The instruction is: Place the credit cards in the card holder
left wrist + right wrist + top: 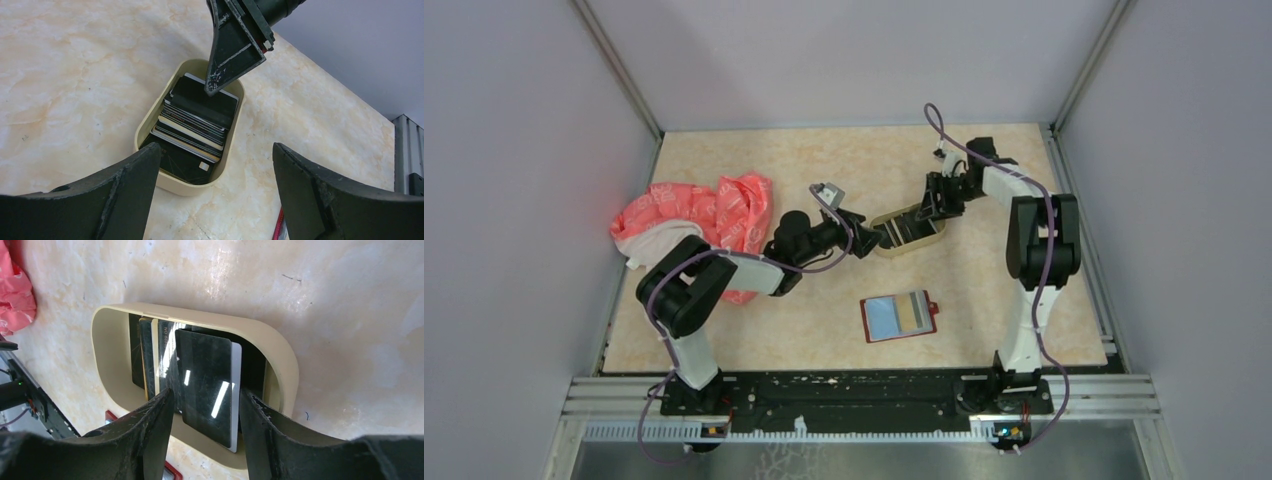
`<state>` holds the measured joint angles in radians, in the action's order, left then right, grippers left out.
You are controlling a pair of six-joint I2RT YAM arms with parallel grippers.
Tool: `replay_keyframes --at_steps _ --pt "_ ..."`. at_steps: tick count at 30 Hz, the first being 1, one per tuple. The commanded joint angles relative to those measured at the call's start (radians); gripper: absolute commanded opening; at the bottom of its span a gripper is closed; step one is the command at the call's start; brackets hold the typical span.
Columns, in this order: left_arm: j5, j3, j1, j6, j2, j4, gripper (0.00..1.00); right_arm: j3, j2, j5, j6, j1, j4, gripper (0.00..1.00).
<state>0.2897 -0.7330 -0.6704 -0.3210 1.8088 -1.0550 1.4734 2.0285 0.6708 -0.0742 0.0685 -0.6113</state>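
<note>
Over the tan tray (107,350) of credit cards (195,125), my right end effector (206,396) straddles one dark card (205,375), grip unclear; left end effector (216,150) gapes empty; card holder (899,316) lies open on the bench (754,160).

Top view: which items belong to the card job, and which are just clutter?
Job:
- dark plastic credit cards, stacked in the oval tan tray
- small red folding card holder, lying open
- right gripper, straddling one dark card
- left gripper, open

Lying about:
- crumpled pink-red bag
</note>
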Motion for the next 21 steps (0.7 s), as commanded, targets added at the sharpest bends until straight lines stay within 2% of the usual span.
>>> replay_keyframes --at_steps 1,7,21 --pt "0.022 -0.031 0.006 -0.007 0.017 -0.023 0.87 0.017 0.011 0.046 0.023 -0.007 0.031 0.5" --pt "0.023 -0.031 0.006 -0.007 0.017 -0.022 0.88 0.012 0.01 0.109 0.042 -0.009 0.043 0.5" --pt "0.026 -0.04 0.006 -0.01 0.029 -0.016 0.87 -0.012 0.006 0.341 0.123 -0.013 0.086 0.36"
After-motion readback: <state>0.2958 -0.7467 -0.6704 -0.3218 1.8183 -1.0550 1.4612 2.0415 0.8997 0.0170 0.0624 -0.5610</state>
